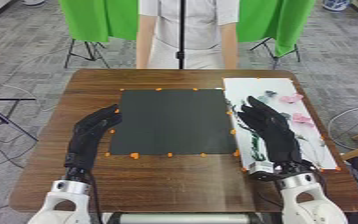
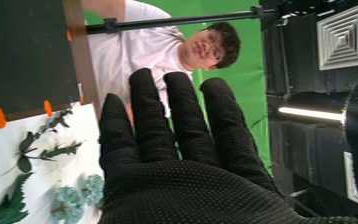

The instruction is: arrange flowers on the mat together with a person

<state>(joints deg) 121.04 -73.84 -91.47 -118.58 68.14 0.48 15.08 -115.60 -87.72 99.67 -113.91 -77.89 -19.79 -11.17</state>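
In the head view, my left hand [image 1: 95, 124] is partly closed at the left edge of the dark square mat [image 1: 174, 122], fingers bent. My right hand [image 1: 269, 122] is open over the white sheet [image 1: 257, 88], to the right of the mat, and covers part of it. Pink flowers [image 1: 301, 118] lie on the sheet to the right of that hand. Green leafy stems [image 1: 253, 142] lie just left of it. In the right wrist view, my right hand [image 2: 180, 175] has its fingers straight and holds nothing; leafy sprigs [image 2: 35, 150] and pale blue-green flowers [image 2: 69, 201] lie on the sheet beside it.
Orange tape pieces [image 1: 135, 155] mark the edges of the mat and sheet on the brown table [image 1: 175, 187]. A person in white stands at the far side behind a thin black pole [image 1: 181, 53]. Green cloth [image 1: 274, 22] hangs behind.
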